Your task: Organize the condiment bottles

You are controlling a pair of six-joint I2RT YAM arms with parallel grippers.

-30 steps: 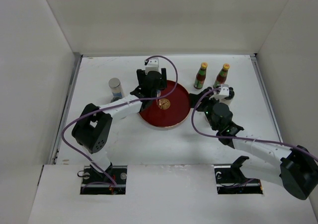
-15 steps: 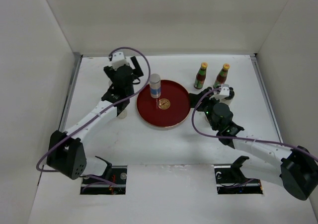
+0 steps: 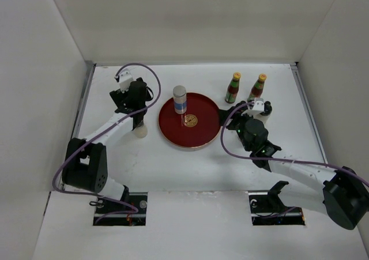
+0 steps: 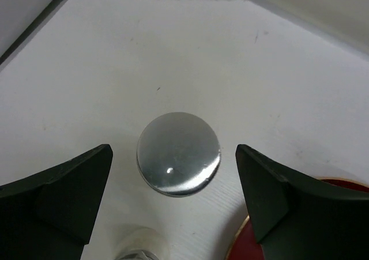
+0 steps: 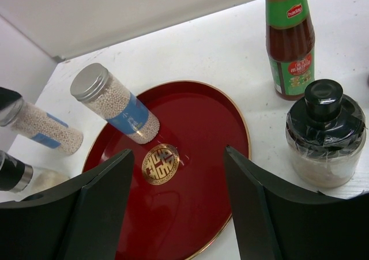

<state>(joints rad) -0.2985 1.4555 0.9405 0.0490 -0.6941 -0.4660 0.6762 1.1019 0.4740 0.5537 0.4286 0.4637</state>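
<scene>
A white table (image 3: pixel 173 168) fills the floor of a bay with plain white walls (image 3: pixel 190 23). At its middle lies a round red tray (image 3: pixel 202 130). A second ago the left gripper (image 4: pixel 173 151) hung over the tray's far left rim. Now it is left of the tray, jaws wide, above a second cylinder (image 5: pixel 43 127) without touching it. A grey-lidded cylinder (image 3: pixel 180 98) now stands in plain view on the tray. The right gripper (image 5: pixel 179 151) has not moved, spread wide and empty over the tray's right edge. A black-lidded jar (image 5: pixel 324 134) sits just beside its right finger. Two sauce bottles (image 3: pixel 233 87) stand beyond, and a small pale bottle (image 3: pixel 140 131) stands near the tray's left rim.
</scene>
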